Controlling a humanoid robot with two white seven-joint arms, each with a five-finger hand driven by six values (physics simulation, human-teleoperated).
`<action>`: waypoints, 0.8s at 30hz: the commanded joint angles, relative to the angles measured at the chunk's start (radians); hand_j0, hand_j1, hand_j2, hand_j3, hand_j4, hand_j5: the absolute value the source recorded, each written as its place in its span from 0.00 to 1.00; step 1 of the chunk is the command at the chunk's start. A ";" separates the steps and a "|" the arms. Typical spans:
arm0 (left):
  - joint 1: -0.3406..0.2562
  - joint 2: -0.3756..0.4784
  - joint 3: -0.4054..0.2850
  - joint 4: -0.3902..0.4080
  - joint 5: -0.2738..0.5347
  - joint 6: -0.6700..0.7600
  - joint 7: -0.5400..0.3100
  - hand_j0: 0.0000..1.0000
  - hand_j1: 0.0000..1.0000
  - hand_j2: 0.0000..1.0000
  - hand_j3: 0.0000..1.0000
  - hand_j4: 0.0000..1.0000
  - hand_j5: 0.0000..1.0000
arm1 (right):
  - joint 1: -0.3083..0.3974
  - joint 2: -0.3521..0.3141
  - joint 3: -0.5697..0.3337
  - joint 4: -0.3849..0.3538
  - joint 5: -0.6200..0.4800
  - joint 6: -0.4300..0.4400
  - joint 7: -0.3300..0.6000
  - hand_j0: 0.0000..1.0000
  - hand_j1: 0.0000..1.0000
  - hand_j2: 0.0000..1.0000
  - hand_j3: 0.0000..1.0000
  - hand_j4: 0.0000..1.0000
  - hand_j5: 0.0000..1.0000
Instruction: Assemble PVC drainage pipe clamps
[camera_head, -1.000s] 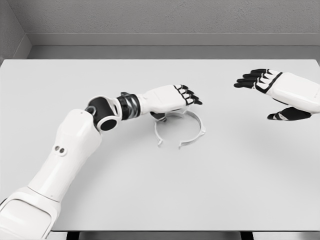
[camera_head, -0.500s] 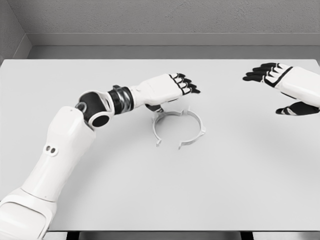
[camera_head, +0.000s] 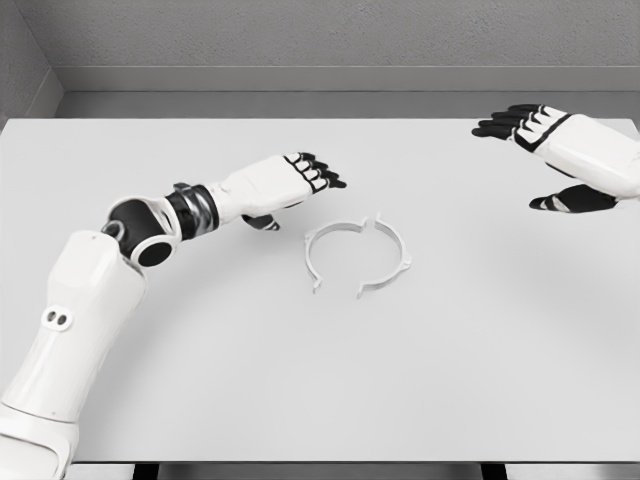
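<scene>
Head view. White table (camera_head: 300, 400) across nearly the whole frame, grey wall strip along 12 o'clock. Near centre, slightly toward 3 o'clock, two white curved pipe clamp halves lying flat: left clamp half (camera_head: 322, 250) and right clamp half (camera_head: 393, 258), set facing each other as a rough ring. Narrow gap between their far ends at the ring's 12 o'clock, wider gap at its 6 o'clock, small tabs sticking outward at the ends. Whether the far ends touch: cannot tell.

Left arm entering from 7 o'clock, elbow bent, forearm running toward 2 o'clock. Left hand (camera_head: 285, 180) at about 10 o'clock from the ring, near it but clear of the clamp, palm down, black-tipped fingers stretched out and relaxed, thumb tucked below, nothing held.

Right hand (camera_head: 555, 150) at the frame's 2 o'clock, well apart from the clamp halves, raised over the table's far right part. Fingers spread, pointing toward 9 o'clock, thumb (camera_head: 565, 202) held separately below, nothing gripped.

No brand, label or readable writing anywhere on clamp, arms or table.
</scene>
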 joint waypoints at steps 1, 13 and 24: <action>0.000 0.002 -0.004 -0.008 0.005 0.003 -0.001 1.00 1.00 1.00 1.00 1.00 1.00 | 0.000 0.046 -0.020 0.004 -0.004 0.010 -0.002 1.00 1.00 1.00 1.00 1.00 1.00; 0.018 -0.010 -0.045 -0.018 0.002 0.003 -0.002 1.00 1.00 1.00 1.00 1.00 1.00 | 0.035 0.024 -0.014 0.064 0.005 0.018 0.001 1.00 1.00 1.00 1.00 1.00 1.00; 0.018 -0.032 -0.065 -0.023 -0.001 0.003 -0.002 1.00 1.00 1.00 1.00 1.00 1.00 | 0.078 -0.055 -0.005 0.064 -0.003 0.011 -0.004 1.00 1.00 1.00 1.00 1.00 1.00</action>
